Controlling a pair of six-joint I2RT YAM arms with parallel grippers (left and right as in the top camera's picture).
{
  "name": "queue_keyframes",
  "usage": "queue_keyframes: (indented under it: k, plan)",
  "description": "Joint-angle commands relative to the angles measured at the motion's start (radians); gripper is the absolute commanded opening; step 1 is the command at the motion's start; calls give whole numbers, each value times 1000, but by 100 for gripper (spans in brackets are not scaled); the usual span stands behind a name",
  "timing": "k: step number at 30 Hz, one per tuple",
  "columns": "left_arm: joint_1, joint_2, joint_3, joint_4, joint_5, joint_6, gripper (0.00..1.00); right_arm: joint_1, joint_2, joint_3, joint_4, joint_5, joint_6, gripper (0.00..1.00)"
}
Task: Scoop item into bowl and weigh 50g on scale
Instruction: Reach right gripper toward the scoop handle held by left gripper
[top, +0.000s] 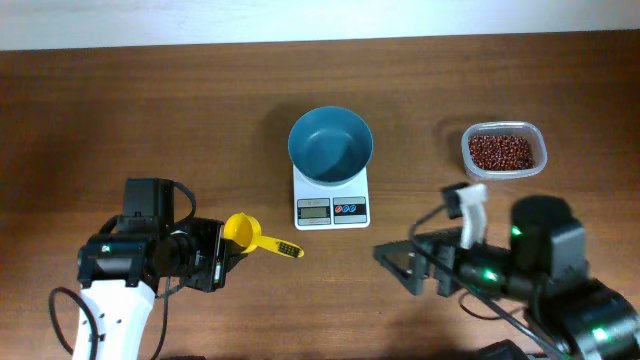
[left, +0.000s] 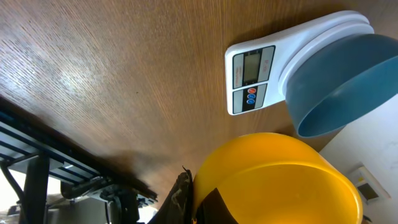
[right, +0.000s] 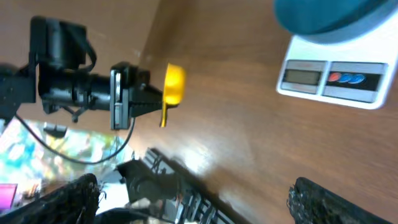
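I am pinching the yellow scoop (top: 241, 230) by its cup in my left gripper (top: 226, 247), its handle lying left-to-right and pointing right, nearer than the scale (top: 332, 209); my right gripper (top: 400, 262) is gaping wide, empty.

Wood-grain table (top: 150, 100), glossy yellow plastic scoop (top: 241, 230), smooth matt teal bowl (top: 330, 148)

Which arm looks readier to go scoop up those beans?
Left, probably. The left gripper is shut on the yellow scoop; the right gripper is open and empty, though the beans in the clear tub sit on its side.
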Motion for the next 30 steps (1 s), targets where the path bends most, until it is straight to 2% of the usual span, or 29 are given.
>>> queue_keyframes:
  k: [1,3,10,12,16,20,28,30]
  plan:
    - [-3,1,14,-1,18,-18,0,97,68,-10,62,14,-3,91]
    - [-3,1,14,-1,18,-18,0,152,119,-10,97,46,46,86]
    - [-3,1,14,-2,18,-17,0,330,286,-10,288,61,116,84]
    - [-3,1,14,-1,17,-17,0,357,315,-10,330,62,153,78]
    - [-3,1,14,-1,18,-18,0,405,366,-10,363,109,212,72]
    - [-3,1,14,-2,38,-91,0,476,396,-10,397,203,264,70]
    - [-3,1,14,-2,53,-103,0,496,400,-10,487,342,286,69]
    - [-3,1,13,-2,53,-103,0,496,416,-10,505,346,285,66]
